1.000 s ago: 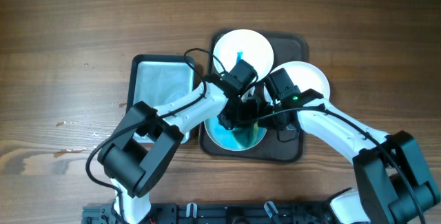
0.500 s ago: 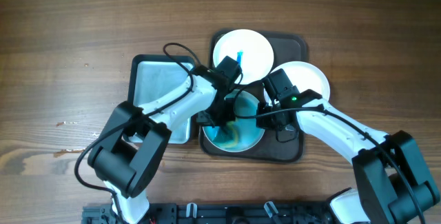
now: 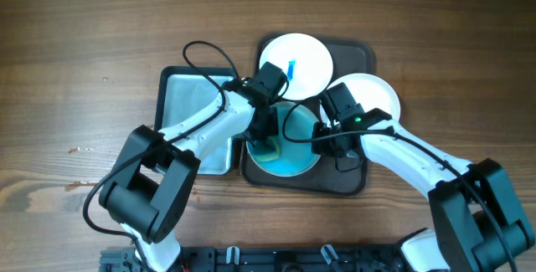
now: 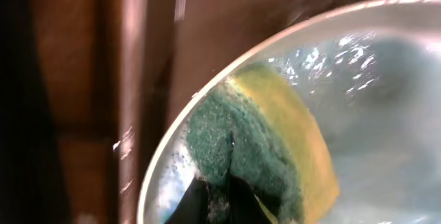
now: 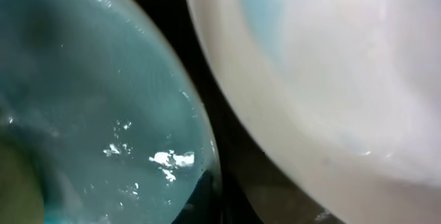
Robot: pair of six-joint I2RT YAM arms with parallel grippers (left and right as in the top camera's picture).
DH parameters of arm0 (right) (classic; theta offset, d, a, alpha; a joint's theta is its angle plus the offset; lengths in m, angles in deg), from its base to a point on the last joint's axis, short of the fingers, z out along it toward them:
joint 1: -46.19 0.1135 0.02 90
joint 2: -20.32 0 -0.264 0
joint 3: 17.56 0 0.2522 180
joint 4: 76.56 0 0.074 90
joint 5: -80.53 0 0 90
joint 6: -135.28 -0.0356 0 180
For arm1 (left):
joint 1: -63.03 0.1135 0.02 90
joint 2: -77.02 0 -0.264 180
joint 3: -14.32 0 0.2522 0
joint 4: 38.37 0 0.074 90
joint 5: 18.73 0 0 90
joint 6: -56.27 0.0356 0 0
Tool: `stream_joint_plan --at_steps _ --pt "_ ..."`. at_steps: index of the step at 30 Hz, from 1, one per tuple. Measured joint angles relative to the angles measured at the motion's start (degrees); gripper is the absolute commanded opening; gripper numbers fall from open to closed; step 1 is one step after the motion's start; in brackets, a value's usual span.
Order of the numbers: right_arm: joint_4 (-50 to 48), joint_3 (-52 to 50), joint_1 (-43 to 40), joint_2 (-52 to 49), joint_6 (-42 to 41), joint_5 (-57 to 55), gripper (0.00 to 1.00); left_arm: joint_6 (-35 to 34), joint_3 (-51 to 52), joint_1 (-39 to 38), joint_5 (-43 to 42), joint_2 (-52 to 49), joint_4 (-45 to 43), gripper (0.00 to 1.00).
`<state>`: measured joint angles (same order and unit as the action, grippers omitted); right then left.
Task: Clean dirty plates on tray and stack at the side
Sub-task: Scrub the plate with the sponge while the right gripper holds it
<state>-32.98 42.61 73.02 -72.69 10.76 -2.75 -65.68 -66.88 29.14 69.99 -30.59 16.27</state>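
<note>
On the dark brown tray (image 3: pixel 355 55) lie three plates. The front plate (image 3: pixel 298 153) is wet and smeared blue all over. My left gripper (image 3: pixel 265 141) is shut on a green and yellow sponge (image 4: pixel 275 141) that presses on this plate's left edge. My right gripper (image 3: pixel 322 136) is shut on the same plate's right rim (image 5: pixel 204 148). The rear plate (image 3: pixel 295 61) is white with a small blue smear. The right plate (image 3: pixel 370 98) is plain white, and the rear plate fills the right wrist view's upper right (image 5: pixel 331 65).
A smaller pale grey tray (image 3: pixel 197 105) with a dark rim lies directly left of the brown tray, under my left arm. Bare wooden table surrounds both trays. The arms' bases stand at the near edge.
My left gripper has dragged the sponge leftward from the front plate's middle to its left edge. The right arm has stayed still on the rim.
</note>
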Motion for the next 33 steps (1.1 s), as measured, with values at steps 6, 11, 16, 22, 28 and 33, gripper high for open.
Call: stream_joint_plan --at_steps 6,11,16,22,28,33 --pt "0.39 0.13 -0.5 0.0 -0.39 -1.03 0.04 -0.07 0.92 -0.61 -7.17 -0.2 -11.13 0.04" --pt "0.28 0.13 -0.52 0.0 -0.37 -1.2 0.04 -0.07 0.96 -4.11 -13.68 -1.16 -17.27 0.04" --pt "0.35 0.13 -0.52 0.0 -0.37 -1.44 0.04 -0.11 0.96 -6.16 -18.38 -2.64 -18.03 0.04" --pt "0.61 0.13 -0.52 0.0 -0.33 -1.42 0.04 -0.26 0.61 -6.03 -20.76 -3.06 -15.39 0.04" --pt "0.57 0.13 -0.17 0.0 -0.13 -0.68 0.04 -0.2 -0.9 -5.75 -18.27 -3.06 -5.86 0.04" --pt "0.44 0.13 0.26 0.0 -0.11 0.48 0.04 -0.04 -1.77 -5.68 -12.15 -2.51 -0.35 0.04"
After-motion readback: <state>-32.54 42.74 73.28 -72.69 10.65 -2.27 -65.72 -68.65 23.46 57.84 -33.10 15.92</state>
